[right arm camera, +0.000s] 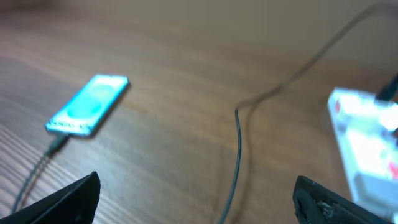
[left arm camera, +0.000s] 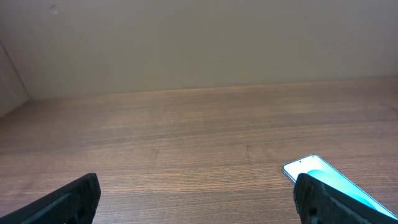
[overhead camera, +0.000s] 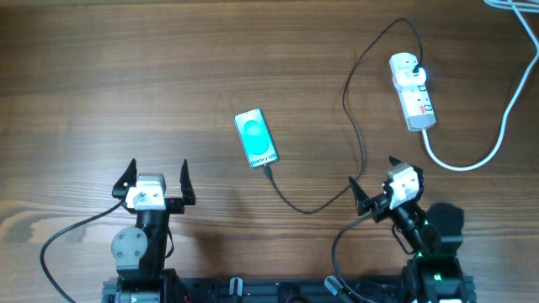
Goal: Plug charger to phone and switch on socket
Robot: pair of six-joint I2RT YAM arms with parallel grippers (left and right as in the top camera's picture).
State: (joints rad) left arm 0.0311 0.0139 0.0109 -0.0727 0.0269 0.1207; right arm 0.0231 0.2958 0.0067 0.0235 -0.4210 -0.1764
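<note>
The phone (overhead camera: pixel 255 138) lies flat at the table's middle, teal screen up. The charger's black cable (overhead camera: pixel 313 209) meets the phone's near end, loops toward my right arm, then climbs to the white adapter (overhead camera: pixel 417 77) sitting on the socket (overhead camera: pixel 413 105) at the back right. My left gripper (overhead camera: pixel 157 172) stands open and empty, to the left of the phone and nearer the front. My right gripper (overhead camera: pixel 375 175) is also open and empty, over the cable's bend. The left wrist view shows the phone (left arm camera: pixel 314 171) beside my right finger (left arm camera: pixel 342 199). The right wrist view shows the phone (right arm camera: pixel 88 104), cable (right arm camera: pixel 237 149) and socket (right arm camera: pixel 367 146), blurred.
The socket's thick white cord (overhead camera: pixel 498 126) curves off the strip's near end and runs up to the table's back right corner. The rest in view is brown wooden tabletop (overhead camera: pixel 126 76), with a plain wall beyond the far edge (left arm camera: pixel 186 43).
</note>
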